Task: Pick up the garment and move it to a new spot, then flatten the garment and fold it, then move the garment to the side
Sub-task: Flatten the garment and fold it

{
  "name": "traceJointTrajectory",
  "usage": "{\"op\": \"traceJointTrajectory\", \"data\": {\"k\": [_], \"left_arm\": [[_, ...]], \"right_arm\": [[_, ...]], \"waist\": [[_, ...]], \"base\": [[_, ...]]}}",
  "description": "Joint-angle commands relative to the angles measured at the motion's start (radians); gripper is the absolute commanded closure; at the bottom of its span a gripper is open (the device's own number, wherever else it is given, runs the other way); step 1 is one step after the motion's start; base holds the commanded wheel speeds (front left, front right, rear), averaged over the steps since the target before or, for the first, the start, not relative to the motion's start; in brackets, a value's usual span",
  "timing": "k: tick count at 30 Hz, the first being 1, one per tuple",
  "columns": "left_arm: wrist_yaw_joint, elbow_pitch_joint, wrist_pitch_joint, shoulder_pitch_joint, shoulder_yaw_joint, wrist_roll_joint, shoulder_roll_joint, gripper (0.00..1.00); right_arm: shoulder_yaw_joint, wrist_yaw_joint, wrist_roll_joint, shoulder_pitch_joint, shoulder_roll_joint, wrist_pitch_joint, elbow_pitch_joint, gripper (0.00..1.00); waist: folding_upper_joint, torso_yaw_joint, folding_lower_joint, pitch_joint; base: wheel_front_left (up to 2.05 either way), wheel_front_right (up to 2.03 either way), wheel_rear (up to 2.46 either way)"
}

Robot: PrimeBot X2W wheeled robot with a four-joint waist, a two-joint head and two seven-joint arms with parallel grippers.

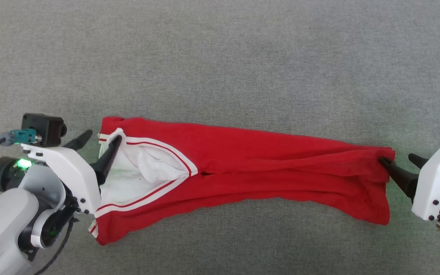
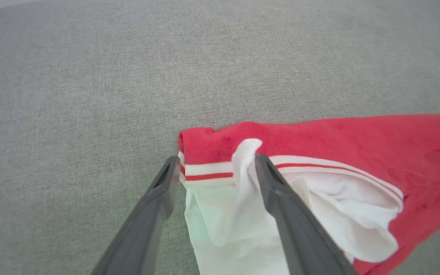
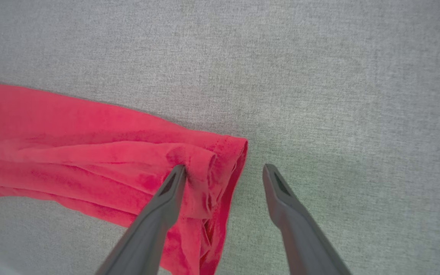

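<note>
Here, folded garment (image 1: 266,160) on grey surface (image 1: 220,57).

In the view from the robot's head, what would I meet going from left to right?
The left gripper → the garment, white striped end first, then its long red body → the right gripper, all over a grey fabric surface.

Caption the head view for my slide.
Red garment lies lengthwise on grey surface, open left gripper and open right gripper at its two ends.
</note>
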Motion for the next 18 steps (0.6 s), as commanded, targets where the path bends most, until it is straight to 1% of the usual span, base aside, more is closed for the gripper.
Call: {"op": "traceJointTrajectory", "data": {"k": [1,4,9,10,13,18], "left_arm": [[0.001,-0.004,0.004,0.010,0.000,-0.006,0.002,0.00],[0.008,-0.018,0.035,0.014,-0.008,-0.012,0.014,0.00],[0.036,-0.066,0.102,0.023,-0.015,-0.039,0.030,0.00],[0.044,-0.082,0.118,0.024,-0.021,-0.036,0.041,0.00],[0.075,-0.130,0.165,0.026,-0.026,-0.045,0.066,0.00],[0.143,-0.231,0.232,0.022,-0.031,-0.040,0.113,0.00]], "right_arm": [[-0.003,0.000,-0.001,0.010,0.003,0.002,-0.001,0.00],[-0.002,0.000,-0.005,0.015,0.002,0.007,-0.004,0.00],[-0.003,0.000,-0.010,0.021,0.008,0.020,-0.013,0.00],[-0.004,0.000,-0.010,0.021,0.008,0.024,-0.015,0.00],[-0.008,0.000,-0.016,0.025,0.010,0.034,-0.023,0.00],[-0.011,0.000,-0.021,0.037,0.014,0.054,-0.039,0.00]], "waist": [[0.0000,0.002,0.0000,-0.001],[0.0000,0.004,0.0000,-0.004],[0.0000,0.008,0.0000,-0.008],[0.0000,0.009,0.0000,-0.009],[0.0000,0.012,0.0000,-0.013],[0.0000,0.016,0.0000,-0.019]], "base": [[0.00,0.00,0.00],[0.00,0.00,0.00],[0.00,0.00,0.00],[0.00,0.00,0.00],[0.00,0.00,0.00],[0.00,0.00,0.00]]}}
